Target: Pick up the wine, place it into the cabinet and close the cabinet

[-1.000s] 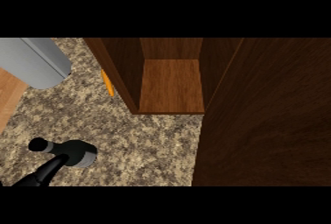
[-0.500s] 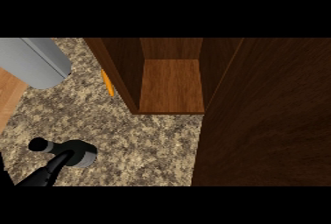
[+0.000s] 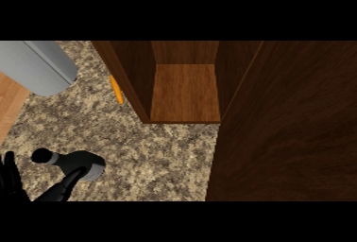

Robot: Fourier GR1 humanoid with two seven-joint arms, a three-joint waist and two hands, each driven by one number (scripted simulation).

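Note:
The wine bottle (image 3: pixel 77 164) is dark with a rounded black top and stands on the speckled counter at the lower left; my left thumb runs from it toward the bottom edge. My left hand (image 3: pixel 10 177) shows only as black fingers at the left edge, just left of the bottle, and a thumb overlapping it, fingers straight. The wooden cabinet (image 3: pixel 185 94) stands open at the top centre, its shelf bare. Its door (image 3: pixel 293 127) is swung open and fills the right side. My right hand is out of sight.
A large grey cylinder (image 3: pixel 38 66) lies at the upper left. A thin orange object (image 3: pixel 117 90) sits against the cabinet's left wall. A light wooden surface (image 3: pixel 10 108) borders the counter (image 3: pixel 153 156) on the left.
The fingers of my left hand have come into view at the lower left edge beside the bottle. The bottle and cabinet have stayed where they were.

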